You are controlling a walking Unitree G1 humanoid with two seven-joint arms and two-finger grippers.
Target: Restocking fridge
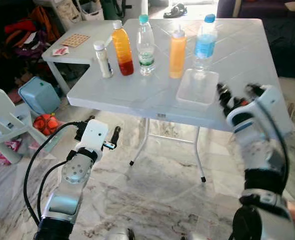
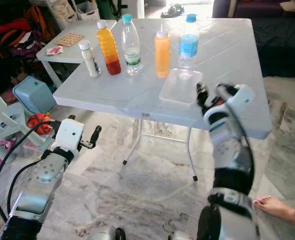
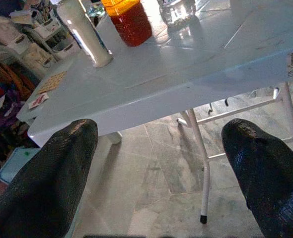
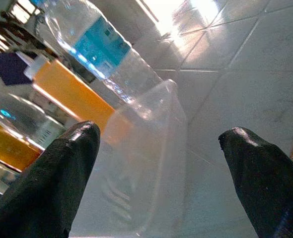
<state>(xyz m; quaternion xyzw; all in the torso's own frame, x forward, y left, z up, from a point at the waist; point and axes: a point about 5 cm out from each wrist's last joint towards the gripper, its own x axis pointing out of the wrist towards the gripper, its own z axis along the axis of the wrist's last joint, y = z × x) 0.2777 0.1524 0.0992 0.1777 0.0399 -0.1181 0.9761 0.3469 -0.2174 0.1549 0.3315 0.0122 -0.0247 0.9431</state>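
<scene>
I see a white folding surface (image 1: pixel 247 55) ahead of me, standing on marble floor (image 1: pixel 157 195). On it, in a row from my left: a small white bottle (image 1: pixel 103 59), a juice bottle (image 1: pixel 122 48) with orange-to-red liquid, a clear water bottle (image 1: pixel 145 45) with a teal cap, an orange squeeze bottle (image 1: pixel 177 52), and a water bottle with a blue label (image 1: pixel 205 42). All five stand upright. A clear tray (image 1: pixel 198 88) lies just in front of the blue-label bottle, near the surface's front edge.

My right pincer (image 1: pixel 236 93) is raised at the front edge of the surface, just beside the tray's right side. Its fingers (image 4: pixel 52 183) are spread wide apart and hold nothing; in the right wrist view the tray sits between them, with the blue-label bottle and squeeze bottle beyond it.

My left pincer (image 1: pixel 112 138) is at about the height of the surface, in front of its edge, over the floor. Its fingers (image 3: pixel 47 178) are also spread wide and empty; the left wrist view looks past them at the surface's top and front edge, a leg (image 3: pixel 198 163), the white bottle and the base of the juice bottle.

A second, smaller table (image 1: pixel 82 42) stands behind on my left, with clutter on the floor beside it. A person's bare foot (image 2: pixel 275 206) rests on the floor at my right.
</scene>
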